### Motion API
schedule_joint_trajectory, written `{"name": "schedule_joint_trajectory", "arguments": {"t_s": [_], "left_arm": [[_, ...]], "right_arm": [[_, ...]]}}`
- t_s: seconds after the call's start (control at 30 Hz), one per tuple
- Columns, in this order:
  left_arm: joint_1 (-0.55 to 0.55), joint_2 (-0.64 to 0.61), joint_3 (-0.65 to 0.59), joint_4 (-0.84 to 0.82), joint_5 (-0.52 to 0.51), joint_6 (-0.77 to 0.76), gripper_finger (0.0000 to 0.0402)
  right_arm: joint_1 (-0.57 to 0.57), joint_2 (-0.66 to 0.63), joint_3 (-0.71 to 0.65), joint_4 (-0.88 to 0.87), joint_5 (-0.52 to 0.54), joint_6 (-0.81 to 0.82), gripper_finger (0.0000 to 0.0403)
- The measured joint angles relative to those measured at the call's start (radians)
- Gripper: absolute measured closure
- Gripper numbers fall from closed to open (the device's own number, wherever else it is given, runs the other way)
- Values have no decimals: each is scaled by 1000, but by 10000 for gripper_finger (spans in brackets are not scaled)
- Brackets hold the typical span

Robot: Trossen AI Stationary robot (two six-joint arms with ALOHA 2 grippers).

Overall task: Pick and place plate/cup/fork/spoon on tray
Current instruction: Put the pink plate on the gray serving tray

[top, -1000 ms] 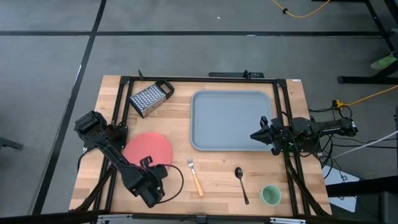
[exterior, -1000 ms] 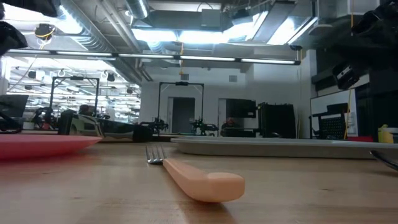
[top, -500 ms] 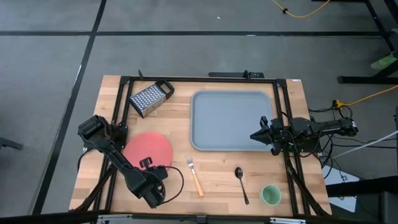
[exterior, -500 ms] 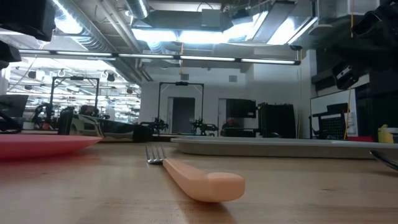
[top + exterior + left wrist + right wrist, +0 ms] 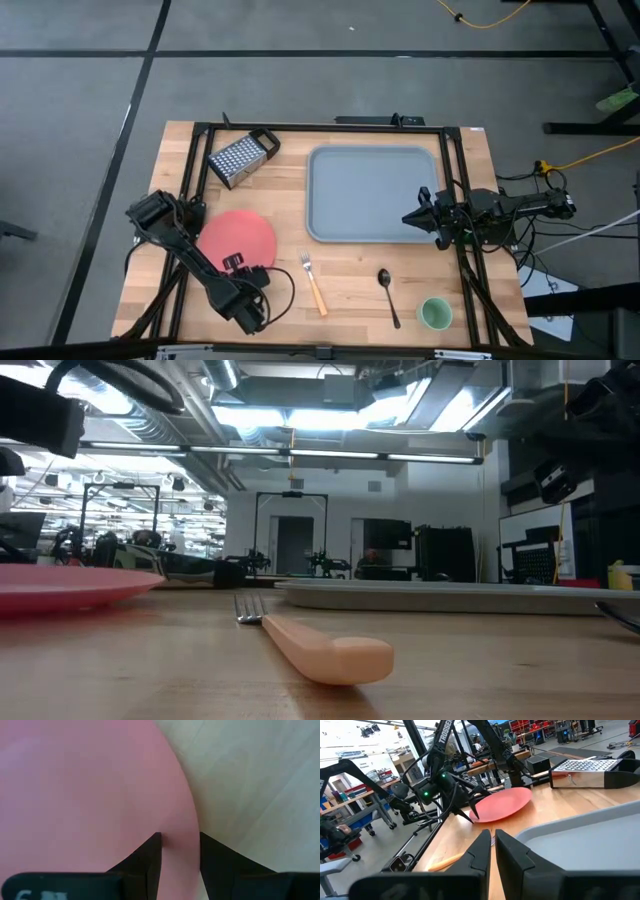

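The left gripper (image 5: 236, 266) sits at the near edge of the coral-red plate (image 5: 237, 240), toward the front left of the worktop (image 5: 350, 290). In the left wrist view its two dark fingers (image 5: 150, 857) stand a little apart with the plate's rim between them; the right wrist view shows the plate tilted, its gripped edge raised off the wood, so the gripper is holding the plate by its rim.

The right gripper (image 5: 412, 217) hangs over the right rim of the grey-blue tray (image 5: 368, 193), its fingers drawn nearly together with only a thin gap and nothing between them.

The tray lies flat on the back right part of the worktop with nothing on it. The fork (image 5: 313, 283) lies in front of the tray's left corner, just right of the plate, its tines pointing toward the back and its orange handle toward the front edge; in the low view the handle (image 5: 325, 648) reaches toward the camera. The dark spoon (image 5: 388, 294) lies to the right of the fork, apart from it, bowl toward the tray. The pale green cup (image 5: 435, 314) stands near the front right corner, close to the end of the spoon's handle. A metal box grater (image 5: 241, 157) lies on its side at the back left, between the plate and the worktop's far edge, well apart from the tray.
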Motion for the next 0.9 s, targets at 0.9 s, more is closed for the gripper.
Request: {"name": "schedule_joint_trajectory", "arguments": {"t_s": [0.9], "left_arm": [[89,-2,451,-347,-221,173,401]], "right_arm": [[0,2,0,-2,-1,-50,371]]}}
